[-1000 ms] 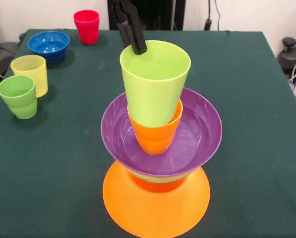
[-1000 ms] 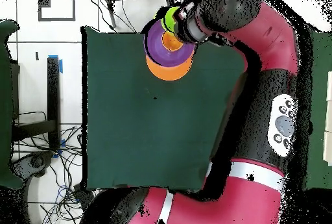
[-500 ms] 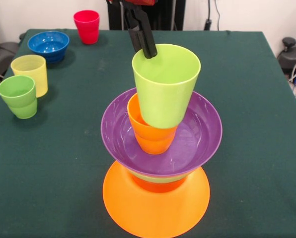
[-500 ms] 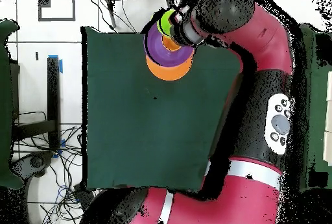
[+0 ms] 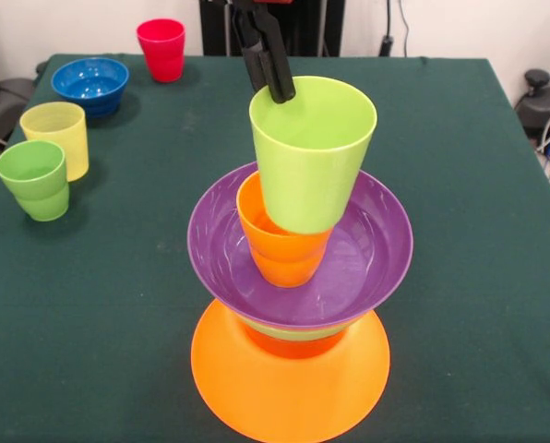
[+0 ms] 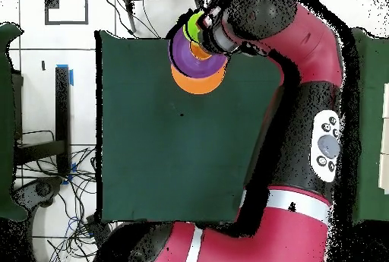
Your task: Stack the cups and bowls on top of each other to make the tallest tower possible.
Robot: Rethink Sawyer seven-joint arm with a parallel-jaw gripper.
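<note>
We see the gripper (image 5: 273, 81) coming down from the top edge with its jaws clamped on the rim of the lime green cup (image 5: 310, 157), one black finger (image 5: 268, 57) showing inside the cup's far wall. The cup hangs tilted below the jaws, its base overlapping the mouth of the orange cup (image 5: 280, 247); we cannot tell whether the two touch.

The orange cup stands upright in the purple bowl (image 5: 376, 249), directly under the jaws. Beneath the purple bowl a thin green edge and a red-orange bowl (image 5: 293, 345) show, and the whole tower rests on the wide orange bowl (image 5: 289, 388), upside down on the green table (image 5: 109, 323).

Well away from the jaws, off to one side, the green cup (image 5: 35, 179) and the pale yellow cup (image 5: 57, 137) stand just beside each other. Farther back sit the blue bowl (image 5: 90, 85) and the red cup (image 5: 161, 49).

From overhead, the gripper covers only a small part of the tower.
</note>
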